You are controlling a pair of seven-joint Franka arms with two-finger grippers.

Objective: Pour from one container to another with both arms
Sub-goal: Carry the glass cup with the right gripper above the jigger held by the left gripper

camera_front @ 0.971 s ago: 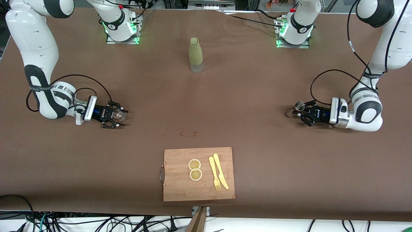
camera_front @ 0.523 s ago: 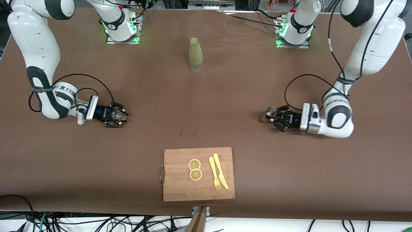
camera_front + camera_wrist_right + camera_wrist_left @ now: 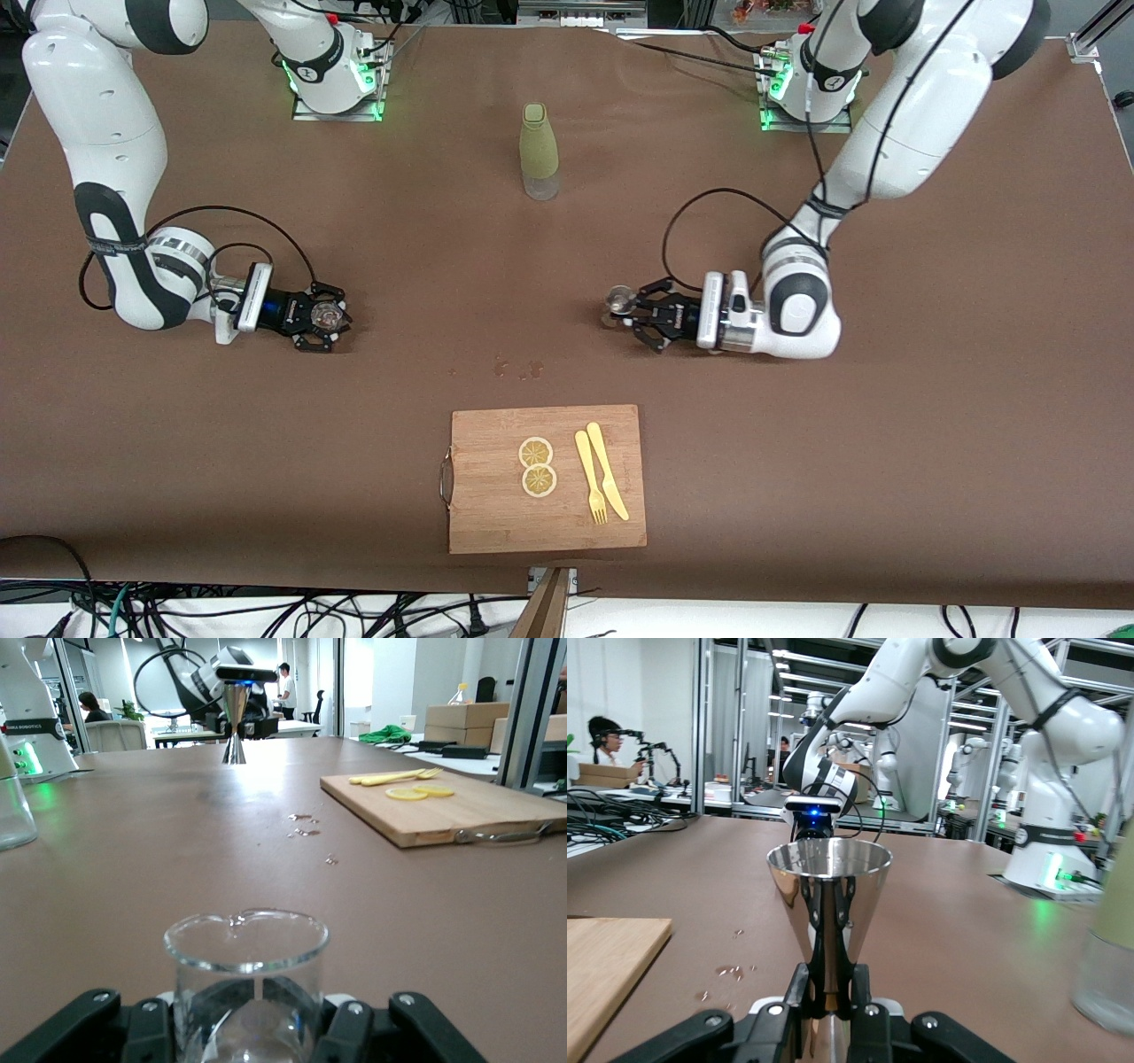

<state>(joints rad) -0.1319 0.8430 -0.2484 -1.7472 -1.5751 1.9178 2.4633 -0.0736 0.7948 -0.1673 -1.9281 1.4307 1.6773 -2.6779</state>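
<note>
Both vessels are gripped, pouring not begun: left hand clamps the upright jigger mid-counter; right hand clamps the glass at the right arm's end.

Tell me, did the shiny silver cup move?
Yes. The jigger, shut in the left tool, was carried over the table toward the middle, now nearer the green bottle.
</note>
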